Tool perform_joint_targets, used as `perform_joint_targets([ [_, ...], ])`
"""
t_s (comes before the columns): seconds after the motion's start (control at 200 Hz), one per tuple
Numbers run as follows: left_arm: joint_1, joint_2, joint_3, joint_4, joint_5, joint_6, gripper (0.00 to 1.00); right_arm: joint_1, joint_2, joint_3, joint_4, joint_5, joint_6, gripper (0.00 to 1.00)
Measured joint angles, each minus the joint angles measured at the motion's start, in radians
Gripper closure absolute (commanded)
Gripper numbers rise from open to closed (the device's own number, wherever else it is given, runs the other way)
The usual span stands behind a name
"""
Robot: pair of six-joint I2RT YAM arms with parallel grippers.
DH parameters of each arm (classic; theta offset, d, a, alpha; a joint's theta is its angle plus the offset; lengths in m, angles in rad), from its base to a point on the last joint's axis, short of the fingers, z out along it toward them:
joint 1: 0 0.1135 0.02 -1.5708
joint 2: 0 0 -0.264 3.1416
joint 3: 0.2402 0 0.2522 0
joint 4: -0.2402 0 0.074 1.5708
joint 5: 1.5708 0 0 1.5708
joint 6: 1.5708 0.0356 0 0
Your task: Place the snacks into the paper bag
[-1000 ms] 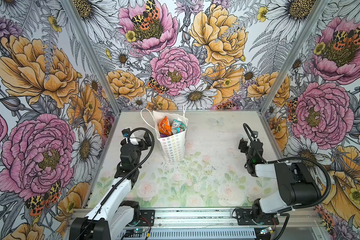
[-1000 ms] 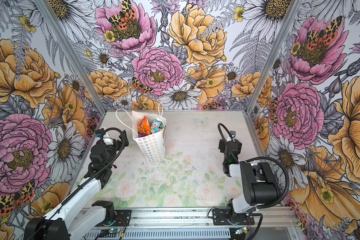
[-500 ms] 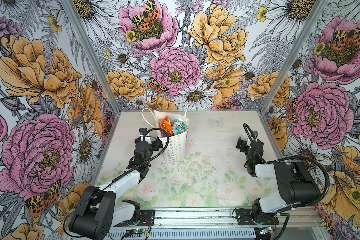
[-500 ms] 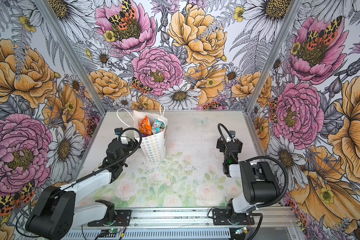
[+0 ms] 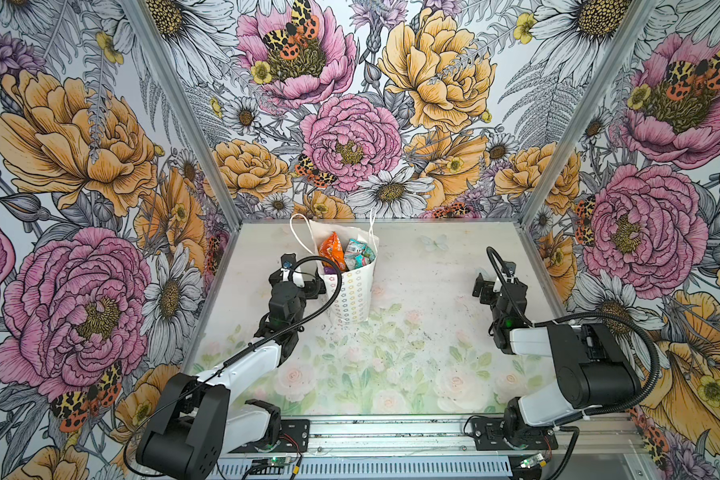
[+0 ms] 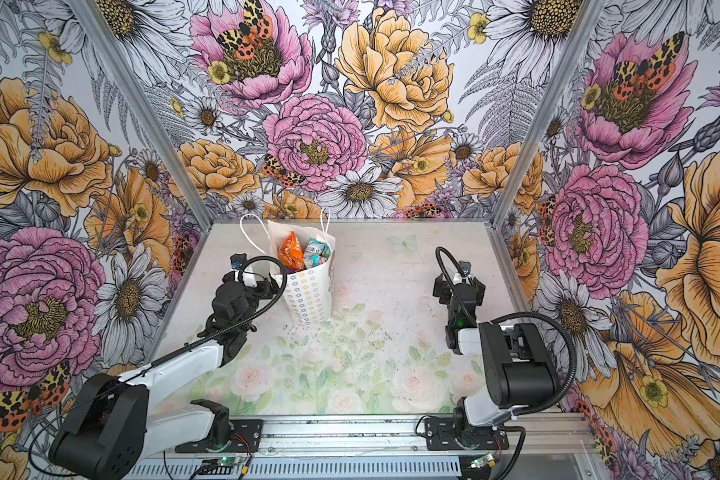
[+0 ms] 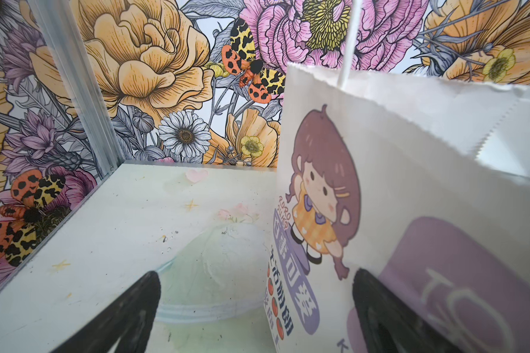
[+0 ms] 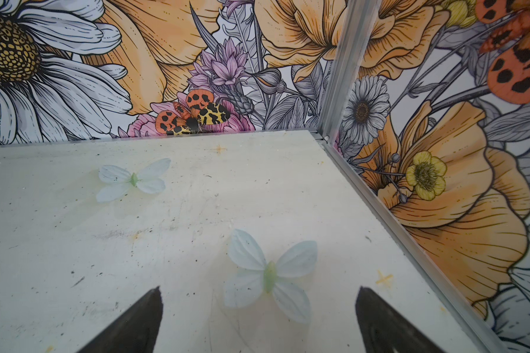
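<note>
Bag (image 5: 350, 291) on the far left of the counter (image 5: 416, 345), standing on its base with its long axis vertical and its mouth pointing up, probably so packets can be dropped in from above. Its cord handles (image 5: 298, 232) rise clear of the opening. The cartoon face points left and the flower-ring side points near. The snacks (image 5: 346, 253) sit inside, with orange and teal packets poking up on end at the mouth and a glimpse of purple beneath. No packet shows loose on the counter, so the task looks as good as done.

The left pincer (image 5: 304, 284) hangs well above the counter just beside the cartoon face, jaws spread wide and holding nothing. In the left wrist view one finger (image 7: 380, 308) overlaps the paper, though contact cannot be told. It may be there to steady the bag. The right pincer (image 5: 491, 286) is well apart on the right over bare counter, also spread wide and empty
</note>
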Motion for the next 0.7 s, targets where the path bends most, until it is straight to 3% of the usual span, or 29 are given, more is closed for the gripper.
perform_joint_targets([
  [0.48,0.217,-0.219,-0.111,-0.013,0.086,0.013,0.01,0.000,0.000,0.000,0.000,0.000,0.000,0.00],
  [0.7,0.268,-0.327,-0.172,-0.014,0.109,0.014,0.01,0.000,0.000,0.000,0.000,0.000,0.000,0.00],
])
